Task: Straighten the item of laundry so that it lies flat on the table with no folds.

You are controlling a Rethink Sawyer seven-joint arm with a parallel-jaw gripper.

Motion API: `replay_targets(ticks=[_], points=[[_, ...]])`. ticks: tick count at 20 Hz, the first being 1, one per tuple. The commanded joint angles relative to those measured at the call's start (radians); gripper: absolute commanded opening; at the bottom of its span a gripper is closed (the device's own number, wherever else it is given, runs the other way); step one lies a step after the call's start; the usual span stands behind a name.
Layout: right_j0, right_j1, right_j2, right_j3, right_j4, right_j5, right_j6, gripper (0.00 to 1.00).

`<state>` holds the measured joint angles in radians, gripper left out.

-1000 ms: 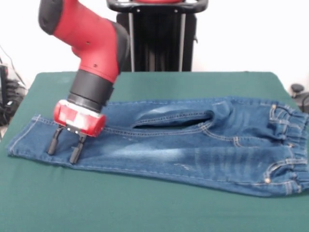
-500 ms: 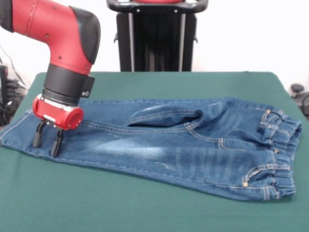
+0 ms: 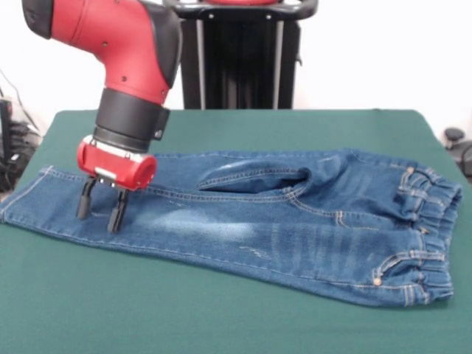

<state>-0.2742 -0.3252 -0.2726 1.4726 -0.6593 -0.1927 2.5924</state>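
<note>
Jeans: your jeans (image 3: 295,225) lie lengthwise across the table (image 3: 221,317), cuffs at the picture's left, elastic waistband (image 3: 431,236) at the right, one leg on top of the other.
Fold: look at the middle, there's a pocket of cloth (image 3: 254,179) bunched where the far leg peeks out from under the near one, so it isn't flat yet.
Change in the cloth: since a second ago the whole garment has slid toward the picture's left; the cuff end now reaches almost to the table's left edge and the waistband has come in from the right edge.
Gripper: the gripper (image 3: 100,209) has swung back a little to the right from where it was half a second ago, and it sits over the near leg by the cuff.
Fingers: two black fingers (image 3: 116,214) stand apart, tips at or just above the denim; you've got nothing pinched.
Meaning: I'd say that drag just shifted the jeans as a whole, the near leg reads smooth.
Left to do: judging from here, the hidden far leg and that middle bunch want spreading next.
Watch: another pull leftward could take the cuffs off the edge.
</note>
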Motion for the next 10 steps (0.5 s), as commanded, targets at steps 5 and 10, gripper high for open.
replay_targets(ticks=[5,10], points=[[-0.146,-0.307,0.324,0.245,-0.019,0.351,-0.149,1.00],[-0.158,-0.356,0.315,0.265,-0.034,0.385,-0.160,1.00]])
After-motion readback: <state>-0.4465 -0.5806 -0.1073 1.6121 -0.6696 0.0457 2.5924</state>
